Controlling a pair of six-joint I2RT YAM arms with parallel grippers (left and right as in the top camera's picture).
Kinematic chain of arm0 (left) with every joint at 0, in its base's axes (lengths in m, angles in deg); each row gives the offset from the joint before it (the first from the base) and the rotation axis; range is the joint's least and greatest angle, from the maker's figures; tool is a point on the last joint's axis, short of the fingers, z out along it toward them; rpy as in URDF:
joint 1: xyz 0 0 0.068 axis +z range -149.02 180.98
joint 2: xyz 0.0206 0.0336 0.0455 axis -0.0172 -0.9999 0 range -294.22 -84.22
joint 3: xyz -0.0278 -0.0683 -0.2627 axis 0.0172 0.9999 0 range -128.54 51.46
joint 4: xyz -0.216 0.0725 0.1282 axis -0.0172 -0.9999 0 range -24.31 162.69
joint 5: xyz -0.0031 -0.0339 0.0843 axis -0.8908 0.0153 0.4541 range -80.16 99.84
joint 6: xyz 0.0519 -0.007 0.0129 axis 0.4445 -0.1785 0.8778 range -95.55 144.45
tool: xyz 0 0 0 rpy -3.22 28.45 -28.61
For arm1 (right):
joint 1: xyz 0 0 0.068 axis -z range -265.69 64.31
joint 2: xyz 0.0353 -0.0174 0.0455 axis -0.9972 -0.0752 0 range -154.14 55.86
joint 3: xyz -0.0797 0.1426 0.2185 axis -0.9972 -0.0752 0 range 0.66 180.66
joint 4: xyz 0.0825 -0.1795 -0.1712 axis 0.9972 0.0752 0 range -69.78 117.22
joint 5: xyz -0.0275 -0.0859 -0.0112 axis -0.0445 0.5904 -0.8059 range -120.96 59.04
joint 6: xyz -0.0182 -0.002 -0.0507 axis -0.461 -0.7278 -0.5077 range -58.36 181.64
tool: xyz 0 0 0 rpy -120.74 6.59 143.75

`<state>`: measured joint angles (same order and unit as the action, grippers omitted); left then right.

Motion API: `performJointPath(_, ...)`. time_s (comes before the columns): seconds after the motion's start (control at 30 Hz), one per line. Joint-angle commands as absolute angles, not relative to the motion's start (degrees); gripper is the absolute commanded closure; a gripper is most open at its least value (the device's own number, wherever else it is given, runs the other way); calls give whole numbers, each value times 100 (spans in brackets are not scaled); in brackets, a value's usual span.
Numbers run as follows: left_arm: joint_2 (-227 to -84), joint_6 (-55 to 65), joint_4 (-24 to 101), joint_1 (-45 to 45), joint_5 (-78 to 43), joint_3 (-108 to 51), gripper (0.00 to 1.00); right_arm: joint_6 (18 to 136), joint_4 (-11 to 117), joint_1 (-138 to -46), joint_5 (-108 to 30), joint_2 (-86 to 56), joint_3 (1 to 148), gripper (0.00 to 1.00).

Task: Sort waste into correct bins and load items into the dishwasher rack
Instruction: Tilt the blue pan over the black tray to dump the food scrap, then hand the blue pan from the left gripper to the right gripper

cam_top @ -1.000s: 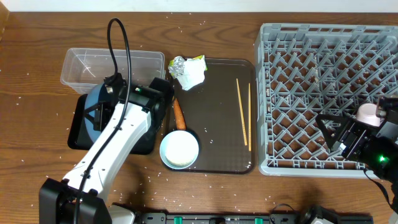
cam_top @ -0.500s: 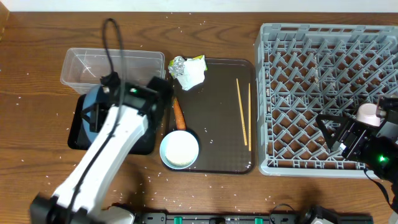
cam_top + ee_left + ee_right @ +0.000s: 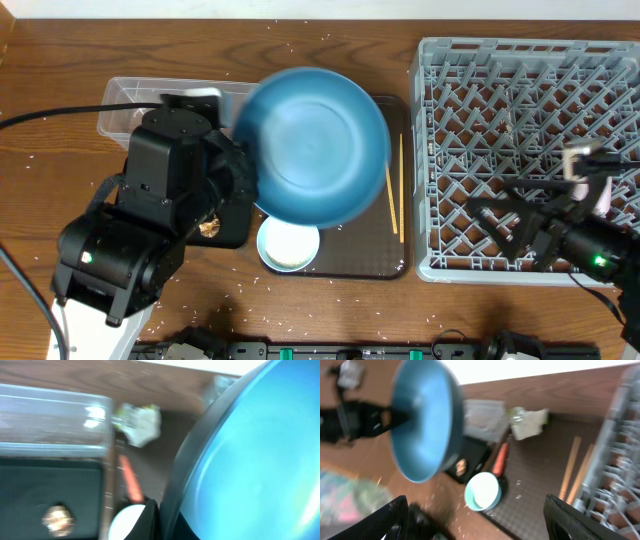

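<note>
The rack (image 3: 530,100) is standing at the right side of the table and the right gripper (image 3: 503,228) is hanging over its near left part with its fingers spread wide and nothing between them. The brown serving tray (image 3: 370,255) is lying just to the left of the rack, and the plate (image 3: 315,145) is being held up in the air above this tray, tilted on its edge as the right wrist view is showing. The left gripper (image 3: 152,517) is gripping the plate at its left rim, with the fingers closed on it. The clear tub (image 3: 125,105) is sitting at the far left. The black tray (image 3: 230,235) is lying just in front of it and is mostly covered by the left arm. The bowl (image 3: 288,245) is resting on the near left corner of the serving tray. The napkin (image 3: 527,422) is lying at the far left corner of that tray, with the wrapper (image 3: 517,412) touching it. The carrot (image 3: 501,457) is lying between napkin and bowl. The chopsticks (image 3: 395,205) are lying side by side near the tray's right edge. The lump (image 3: 210,228) is sitting inside the black tray. Rice grains (image 3: 40,160) are scattered on the table.
</note>
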<state>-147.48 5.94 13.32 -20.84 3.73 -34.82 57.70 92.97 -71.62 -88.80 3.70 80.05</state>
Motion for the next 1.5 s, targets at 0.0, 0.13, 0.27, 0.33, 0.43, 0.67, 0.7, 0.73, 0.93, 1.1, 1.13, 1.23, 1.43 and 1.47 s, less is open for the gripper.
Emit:
performJointPath(0.0,-14816,835,1384,-2075,-952,-3556,94,5278,9209,-7715,-9177,364,8047,22)
performJointPath(0.13,-14834,835,1441,-2102,-1074,-3556,94,5431,8954,-8292,-8701,333,8047,22)
performJointPath(0.27,-14807,839,1631,-2418,-1046,-3556,94,5682,8700,-8692,-8240,186,8047,30)
performJointPath(0.33,-14810,957,1714,-2615,-917,-3556,94,5746,8541,-8874,-8249,82,8047,30)
performJointPath(0.43,-14818,964,1738,-2969,-355,-3556,94,5938,8283,-9136,-8220,-87,8047,39)
performJointPath(0.67,-14818,959,1869,-3697,598,-3556,94,6209,8106,-9366,-7129,-517,8047,72)
performJointPath(0.7,-14818,962,1902,-3802,788,-3556,94,6255,8084,-9366,-6990,-570,8047,80)
performJointPath(0.73,-14818,962,1928,-3883,941,-3556,94,6281,8068,-9366,-6893,-607,8047,88)
performJointPath(0.93,-14816,964,2090,-4136,1442,-3556,56,6460,7867,-9359,-6360,-576,8049,99)
performJointPath(1.1,-14759,1314,2055,-4136,1507,-3556,2,6742,7854,-9359,-4198,-439,8049,99)
performJointPath(1.13,-14724,1377,2049,-4136,1507,-3556,2,6902,7870,-9357,-3519,-436,8049,99)
performJointPath(1.23,-14587,1392,2046,-4136,1507,-3556,2,7444,7861,-9357,-1311,-460,8049,99)
performJointPath(1.43,-14351,1390,1815,-4136,1503,-3556,2,7726,7249,-9341,2337,-747,8049,99)
performJointPath(1.47,-14316,1388,1743,-4136,1503,-3556,2,7726,7048,-9322,2903,-847,8049,99)
